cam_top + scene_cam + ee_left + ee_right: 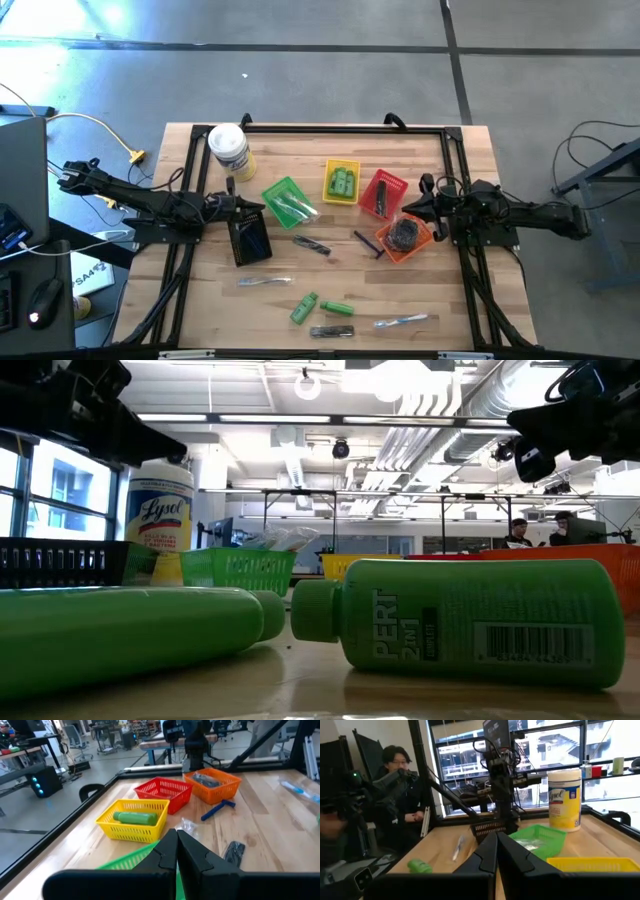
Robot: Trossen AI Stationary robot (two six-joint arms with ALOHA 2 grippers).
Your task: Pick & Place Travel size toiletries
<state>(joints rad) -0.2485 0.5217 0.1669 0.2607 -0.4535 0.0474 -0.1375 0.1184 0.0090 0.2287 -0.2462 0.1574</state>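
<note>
We see two dark robot arms reaching in from opposite sides of a wooden table. The left hand is closed, its two fingers pressed together and holding nothing; it hovers at the edge of a green basket with a clear-wrapped silvery piece inside, and just beside a black basket. The right hand is also closed and empty, sitting near a red basket and an orange basket.

Moving outward, the red basket holds a dark slim item, and the orange basket holds dark grey discs. Between the green and red baskets stands a yellow basket with green bottles lying in it. A big yellowish wipes jar with a white lid stands near the table's far left corner.

The rest of the travel size toiletries lie loose on the table. A purple-handled razor rests just beside the orange basket, and a dark comb lies near the middle. Toward the near edge we see a clear-wrapped piece, two green bottles close together, another dark comb, and a wrapped toothbrush.

In the right wrist view, a person in dark clothes sits beyond the table.
</note>
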